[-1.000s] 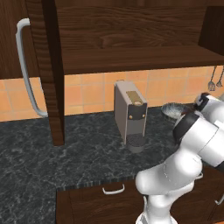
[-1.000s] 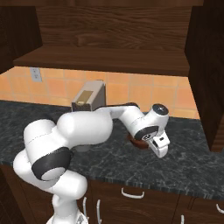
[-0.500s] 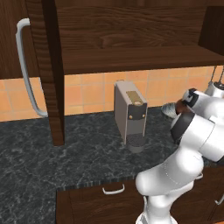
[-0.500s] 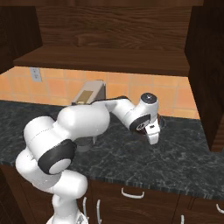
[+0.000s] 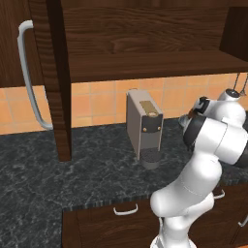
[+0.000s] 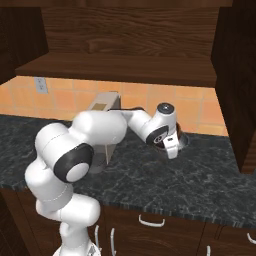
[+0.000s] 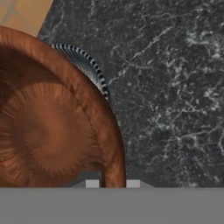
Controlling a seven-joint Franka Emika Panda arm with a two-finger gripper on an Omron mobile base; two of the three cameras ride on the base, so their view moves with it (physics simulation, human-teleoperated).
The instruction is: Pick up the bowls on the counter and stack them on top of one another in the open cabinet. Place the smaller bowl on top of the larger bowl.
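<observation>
Bowl (image 7: 48,127) on counter (image 7: 175,96), right of coffee machine (image 5: 144,127)

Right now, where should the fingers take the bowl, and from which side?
On the rim. The bowl sits upright and open on the counter, with a ribbed wall, behind the reddish-brown bowl already held. Come from above, one finger inside and one outside that wall. The hand view already looks down with the held bowl's rim between two pale tips at the bottom edge, so the fingers aren't free for it yet.

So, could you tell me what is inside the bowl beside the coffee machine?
The hand view shows the bowl mostly hidden behind the held reddish-brown one. Its inside is mostly covered, so that stays unknown.
</observation>
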